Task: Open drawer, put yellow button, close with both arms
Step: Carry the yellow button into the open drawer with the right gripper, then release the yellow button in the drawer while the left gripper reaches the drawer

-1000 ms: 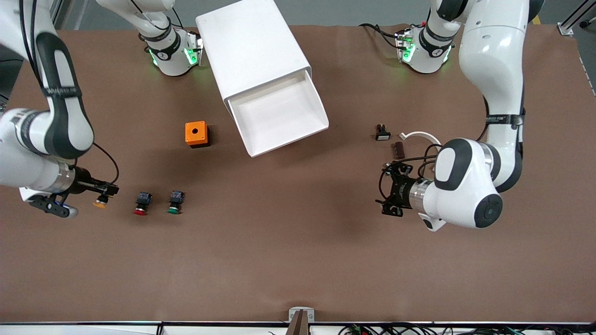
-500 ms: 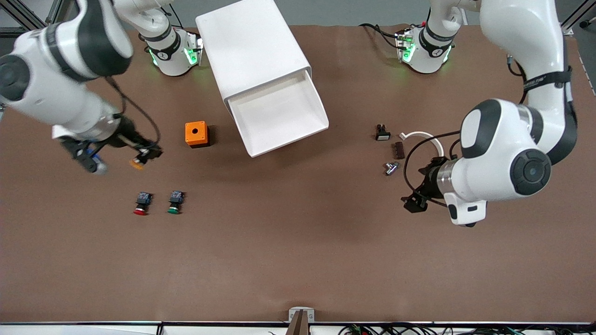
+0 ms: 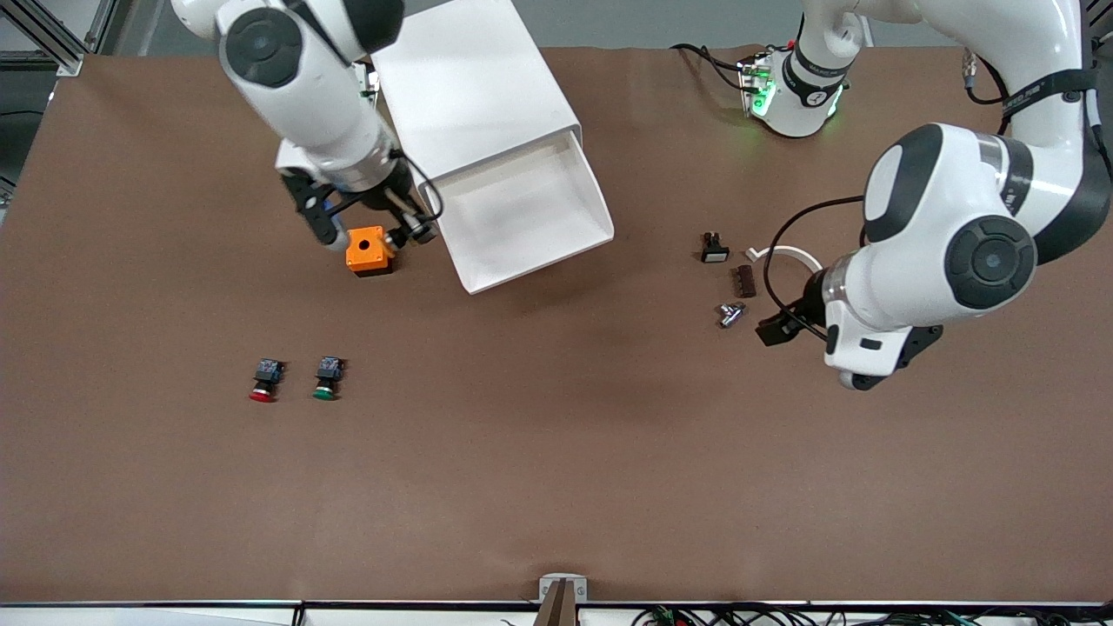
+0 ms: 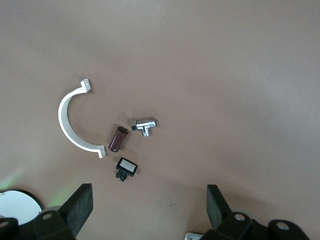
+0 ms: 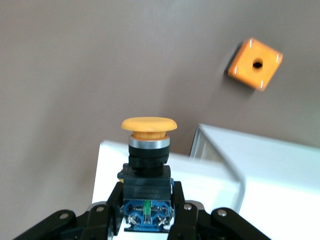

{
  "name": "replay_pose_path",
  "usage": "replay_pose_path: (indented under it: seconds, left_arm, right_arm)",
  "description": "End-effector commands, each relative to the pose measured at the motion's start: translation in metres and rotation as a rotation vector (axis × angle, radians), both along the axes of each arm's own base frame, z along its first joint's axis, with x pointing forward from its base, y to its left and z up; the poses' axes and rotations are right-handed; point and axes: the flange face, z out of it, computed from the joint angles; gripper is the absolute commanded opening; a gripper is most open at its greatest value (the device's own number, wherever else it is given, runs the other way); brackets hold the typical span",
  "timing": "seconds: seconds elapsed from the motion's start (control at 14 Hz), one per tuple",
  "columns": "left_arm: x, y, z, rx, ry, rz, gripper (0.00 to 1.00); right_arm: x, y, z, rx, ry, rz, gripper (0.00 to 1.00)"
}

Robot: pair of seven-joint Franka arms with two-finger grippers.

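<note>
Front view shows the right gripper (image 3: 409,233) in the air beside the open drawer (image 3: 522,217), over the table between the orange box (image 3: 366,250) and the drawer's rim. Its fingers pinch the yellow button (image 5: 148,145) by its black and blue body, the yellow cap pointing away from the gripper; in the right wrist view the button sits between the fingertips (image 5: 180,207) with the white drawer wall and the orange box in sight past it. The drawer is pulled out of the front end of the white cabinet (image 3: 469,87), its tray bare and white. The red button (image 3: 264,381) and the green button (image 3: 327,379) stand side by side on the table, nearer to the front camera than the orange box and well apart from it. The left gripper (image 3: 776,330) hangs over the table toward the left arm's end, its fingers (image 4: 80,205) spread wide and holding nothing. Near it lie small parts: a white clip (image 4: 70,122) curved in a half ring, a brown piece (image 4: 118,139), a metal fitting (image 4: 144,125) and a small black switch (image 4: 126,168) with a white face, all close together but apart from the gripper. The brown table (image 3: 556,478) carries nothing else nearer to the front camera.
</note>
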Motion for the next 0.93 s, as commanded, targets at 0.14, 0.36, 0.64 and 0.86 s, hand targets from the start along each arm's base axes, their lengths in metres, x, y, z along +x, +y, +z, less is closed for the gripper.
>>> replay_pose_path:
  seconds: [0.14,0.36,0.64,0.86]
  left_arm:
    - [-0.031,-0.044,-0.032,0.015,-0.034,-0.157,1.00]
    - [-0.049,-0.074,-0.058,-0.033,-0.111,-0.209,1.00]
    - [-0.057,-0.124,-0.080,-0.104,-0.190,-0.265,1.00]
    - [-0.065,-0.153,-0.101,-0.142,-0.191,-0.265,1.00]
  right_arm:
    - [-0.048,0.070,-0.005,-0.018,-0.029,-0.074,0.00]
    - [-0.054,0.093,-0.025,-0.020,-0.036,-0.101,0.00]
    - [-0.048,0.119,-0.055,-0.039,-0.048,-0.111,0.00]
    - [-0.040,0.128,-0.073,-0.072,-0.055,-0.099,0.00]
